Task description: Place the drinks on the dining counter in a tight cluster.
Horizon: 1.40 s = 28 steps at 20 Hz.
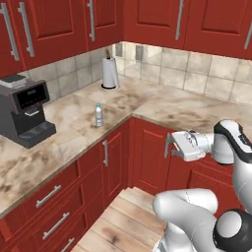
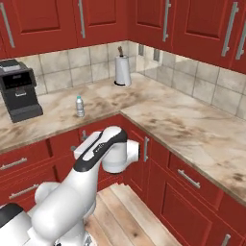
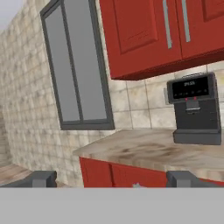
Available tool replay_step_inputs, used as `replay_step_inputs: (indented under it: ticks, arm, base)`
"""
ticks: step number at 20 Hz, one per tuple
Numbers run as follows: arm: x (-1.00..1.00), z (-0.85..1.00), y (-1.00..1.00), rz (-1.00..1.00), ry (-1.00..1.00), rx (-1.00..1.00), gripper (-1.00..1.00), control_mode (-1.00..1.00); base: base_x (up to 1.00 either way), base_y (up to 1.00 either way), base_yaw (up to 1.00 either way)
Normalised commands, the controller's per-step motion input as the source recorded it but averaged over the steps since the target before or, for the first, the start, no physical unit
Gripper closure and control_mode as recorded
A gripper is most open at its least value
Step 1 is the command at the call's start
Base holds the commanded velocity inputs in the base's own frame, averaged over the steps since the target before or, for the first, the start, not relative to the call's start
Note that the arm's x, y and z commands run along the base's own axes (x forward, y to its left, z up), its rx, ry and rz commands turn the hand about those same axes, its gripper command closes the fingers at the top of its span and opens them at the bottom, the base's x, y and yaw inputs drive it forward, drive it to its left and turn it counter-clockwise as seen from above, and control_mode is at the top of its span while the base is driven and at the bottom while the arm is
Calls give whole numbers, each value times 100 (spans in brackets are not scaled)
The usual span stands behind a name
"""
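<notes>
Marbled wall counter (image 1: 59,142) carries the water bottle (image 1: 99,115) near its front edge; my gripper (image 1: 169,146) wide, empty. Approach level, grasp mid-body.

Item: coffee machine (image 3: 195,109), at my three o'clock in the hand view. Its dark display panel carries small pale characters, too blurred for me to read. I find no other legible text, label or number.

My arm (image 1: 226,147) is folded up, elbow high, forearm reaching out level to the left in the left base view. Gripper (image 1: 169,146) sits horizontal with jaws spread wide and nothing between them, both fingertips (image 3: 41,178) far apart.
</notes>
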Motion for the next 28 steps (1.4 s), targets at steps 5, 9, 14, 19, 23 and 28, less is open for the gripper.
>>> replay_step_inputs:
  ticks: [5, 9, 14, 19, 23, 28]
  arm:
    - [0, 0, 0, 0, 0, 0, -100, 100]
    - [0, 0, 0, 0, 0, 0, -100, 100]
    - [0, 0, 0, 0, 0, 0, -100, 100]
    - [0, 0, 0, 0, 0, 0, -100, 100]
    - [0, 0, 0, 0, 0, 0, -100, 100]
    - [0, 0, 0, 0, 0, 0, -100, 100]
  base:
    - [73, -21, 15]
    - [63, -1, 11]
    - [62, -6, 33]
    - [54, -1, 41]
    - [57, -11, 42]
    - [45, -8, 36]
